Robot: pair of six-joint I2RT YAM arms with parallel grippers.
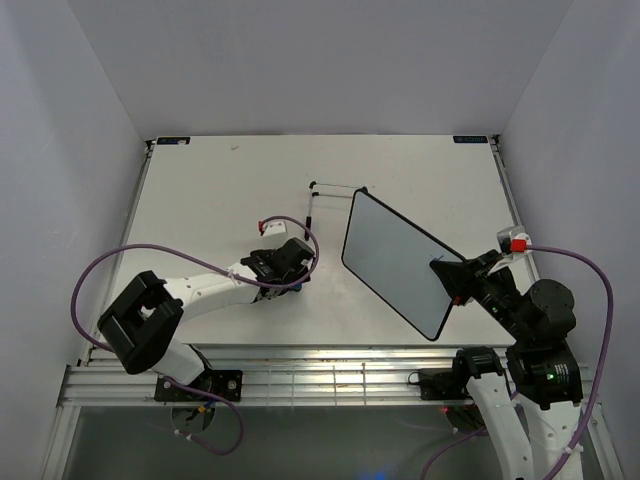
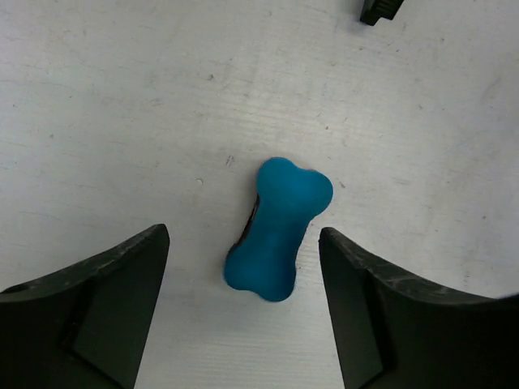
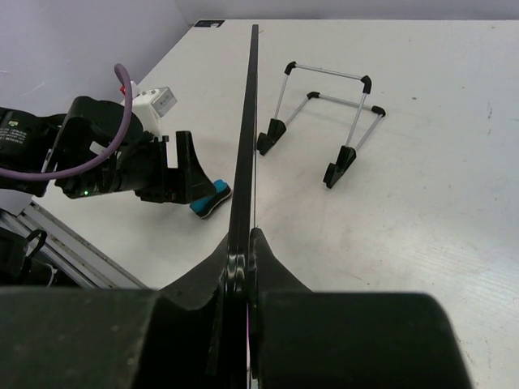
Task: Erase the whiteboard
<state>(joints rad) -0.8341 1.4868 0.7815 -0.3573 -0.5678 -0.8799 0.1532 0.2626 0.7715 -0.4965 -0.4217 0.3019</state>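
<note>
Whiteboard [image 1: 398, 262] is held at the right of the surface [image 1: 220, 190], tipped up rather than lying flat. The right jaws are clamped on its lower right rim. From the right wrist the board [image 3: 247, 121] shows edge-on as a thin dark line running straight away from the closed jaws. From above, the face that shows is a plain pale grey-white. I cannot tell whether its far corner touches the surface.

Just beyond the board's far corner stands a thin silver wire stand [image 1: 335, 195], upright on its feet [image 3: 320, 121], with nothing resting on it.

The left jaws are spread wide and hang low over a small blue bone-shaped eraser [image 2: 280, 231]. The eraser lies on the surface between the two fingers, touched by neither. It sits a little askew to the jaws. From above, only a sliver of its blue [image 1: 297, 287] shows under the left wrist, to the left of the board.
</note>
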